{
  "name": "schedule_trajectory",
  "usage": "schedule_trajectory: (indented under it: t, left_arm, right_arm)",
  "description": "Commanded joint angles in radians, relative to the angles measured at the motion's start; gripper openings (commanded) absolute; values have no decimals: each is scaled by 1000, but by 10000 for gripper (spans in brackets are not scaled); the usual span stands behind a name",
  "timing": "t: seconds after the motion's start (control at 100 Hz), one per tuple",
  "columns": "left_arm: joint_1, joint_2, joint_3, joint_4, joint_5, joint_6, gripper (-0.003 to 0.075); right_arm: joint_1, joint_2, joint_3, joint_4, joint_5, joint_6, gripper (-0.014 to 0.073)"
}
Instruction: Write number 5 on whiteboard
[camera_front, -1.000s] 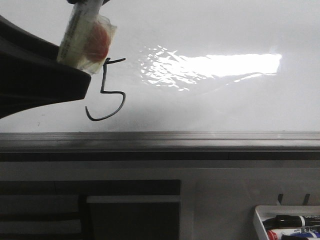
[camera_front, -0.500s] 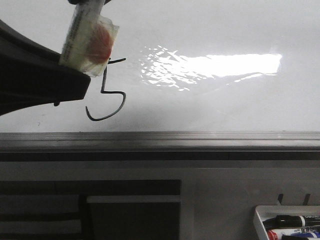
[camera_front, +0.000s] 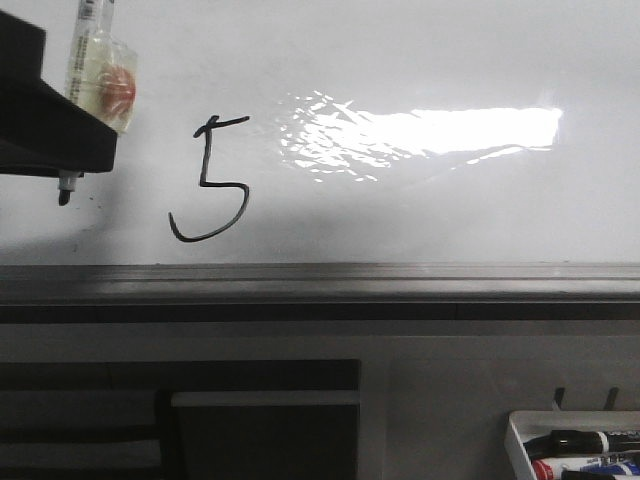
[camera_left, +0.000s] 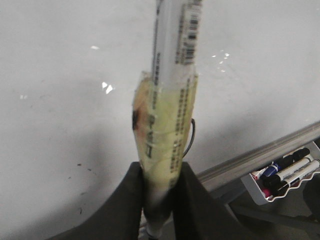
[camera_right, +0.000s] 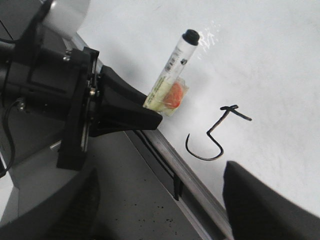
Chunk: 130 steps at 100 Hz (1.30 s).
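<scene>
a glossy whiteboard (camera_front: 420, 60) fills the upper part of the front view, with a bright patch of reflected light (camera_front: 430, 132) spread across its middle and a grey metal ledge (camera_front: 320, 282) running along its lower edge. below the ledge, at the far lower right, a small white tray (camera_front: 520, 445) holds several markers with black, red and blue parts.

the number 5 (camera_front: 210, 180) stands on the board in thin black line, left of the light patch and just above the ledge: a short slanted top bar, a vertical stem, and an open hook curving down and to the left. the right wrist view shows the same digit (camera_right: 216, 132) complete on the board.

the left gripper (camera_front: 62, 150) sits at the left edge of the front view, well to the left of the digit and apart from it. its dark fingers (camera_left: 195, 200) are clenched around a marker (camera_left: 167, 115) whose barrel is wrapped in yellowish tape with a red patch. the marker's dark tip (camera_front: 64, 190) pokes out beneath the gripper, close to the board; whether it touches the surface cannot be told.

of the right gripper both dark fingers show in its own wrist view, far apart, so it is spread open.
</scene>
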<state>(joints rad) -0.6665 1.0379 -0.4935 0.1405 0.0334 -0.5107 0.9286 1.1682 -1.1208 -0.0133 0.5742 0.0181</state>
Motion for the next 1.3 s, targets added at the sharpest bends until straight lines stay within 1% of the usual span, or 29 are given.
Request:
schedule_trajectory:
  t: [0.0,0.06,0.3,0.56,0.63,0.75,0.8,0.87,0.94,1.07,1.22,1.25,1.29]
  left_arm:
    - [11,27,-83,-99,49,-9,-20]
    - [28,59,-102,-104,73,-9,-20]
    - [117,104,-108,-126,56,-9,-20]
    - [120,104,-108,-128,39,-9,-14]
    - [120,104,-108,-128,26,-9,34]
    - [120,106,-108,-128,21,-9,188]
    - [120,106,-108,-128,21,-9,240]
    - [120,106,-108,-128,18,-9,287]
    - [120,106,-108,-128,18,-9,304]
    - [120,104,-108,-128,18,-9,305]
    - [120,69,-108,-128,61,-9,305]
    - [120,53,-108,-128,71,-9,305]
    - [120,33,-108,-128,88,-9,305]
  right_arm:
    - [-5,-34,-29,-14,-39,-10,451]
    - [-5,-35,-29,-14,-29,-10,451]
    - [-5,-35,-29,-14,-5,-10,451]
    - [-5,-35,-29,-14,-5,-10,451]
    - [-5,-35,-29,-14,-5,-10,451]
    - [-5,-35,-29,-14,-5,-10,451]
    - [-5,-35,-29,-14,-5,-10,451]
    - [-5,-35,-29,-14,-5,-10,451]
    - [-5,-35,-29,-14,-5,-10,451]
    - [-5,-35,-29,-14,-5,-10,451]
    - [-5,-35,-29,-14,-5,-10,448]
    - [-5,-35,-29,-14,-5,-10,428]
    - [-5,-35,-29,-14,-5,-5,377]
